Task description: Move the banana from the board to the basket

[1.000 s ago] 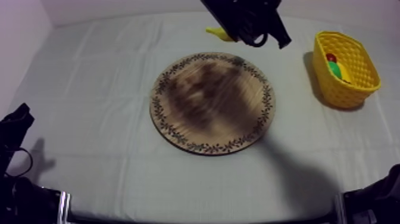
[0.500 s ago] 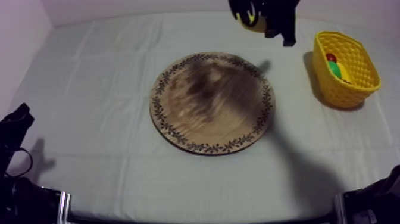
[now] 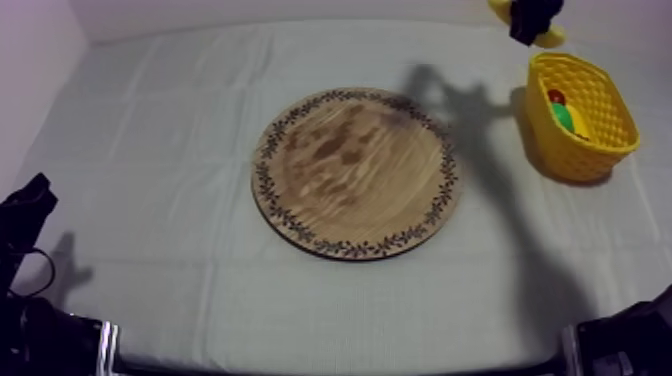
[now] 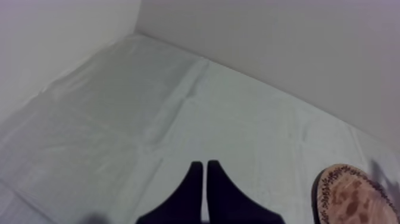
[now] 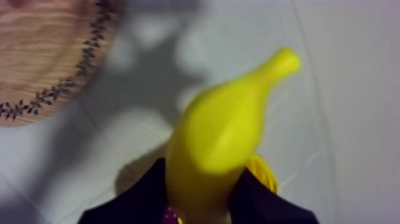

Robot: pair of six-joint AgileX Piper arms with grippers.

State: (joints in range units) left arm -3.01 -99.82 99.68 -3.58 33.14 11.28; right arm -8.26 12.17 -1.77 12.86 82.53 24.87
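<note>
Right gripper [image 3: 530,14]: clamped on the banana [image 5: 223,128], in the air just beyond the far rim of the yellow basket [image 3: 600,150], not yet over its opening. You should carry it over the basket's middle, lower it between the walls, then release. A small red fruit [image 3: 556,97] lies inside, so aim beside it. Left gripper [image 4: 202,179]: fingers together, empty, well apart from the basket
</note>
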